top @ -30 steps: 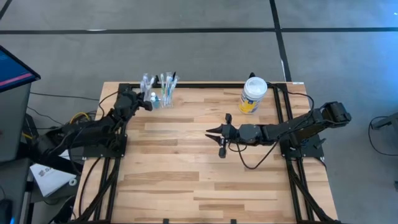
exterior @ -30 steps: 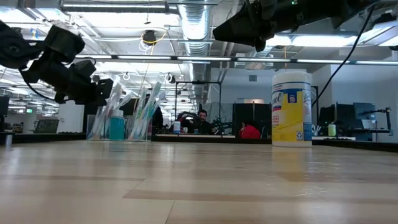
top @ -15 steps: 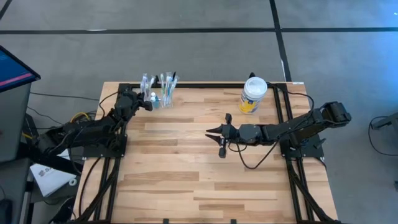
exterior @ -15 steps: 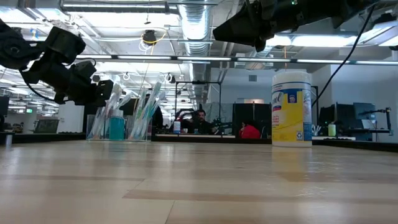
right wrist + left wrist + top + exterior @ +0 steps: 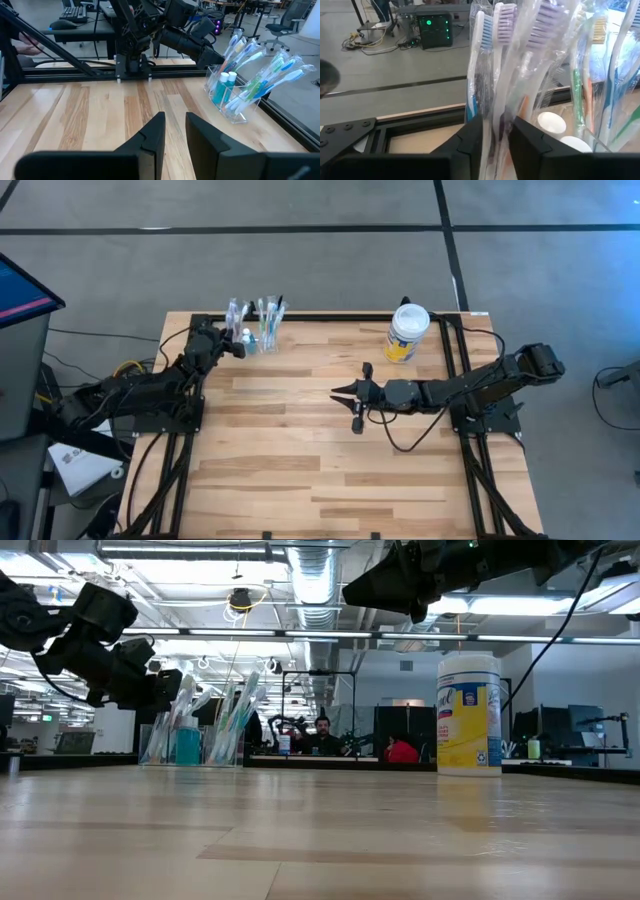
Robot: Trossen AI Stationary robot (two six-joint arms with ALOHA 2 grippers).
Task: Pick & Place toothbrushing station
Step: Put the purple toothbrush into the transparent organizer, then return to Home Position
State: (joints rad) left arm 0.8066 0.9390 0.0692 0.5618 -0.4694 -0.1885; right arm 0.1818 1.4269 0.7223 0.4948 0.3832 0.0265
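Reaching the left tool (image 5: pixel 492 135) into the wrapped toothbrushes (image 5: pixel 492 75) standing in the clear cup (image 5: pixel 231 102) at the counter's (image 5: pixel 300 430) far left edge, fingers slightly parted around one handle, grip uncertain; right tool (image 5: pixel 345 397) idle mid-counter, fingers narrowly parted, empty.

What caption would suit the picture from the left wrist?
The left hand with its dark fingers on either side of clear-wrapped slim toothbrushes standing in the clear plastic holder.
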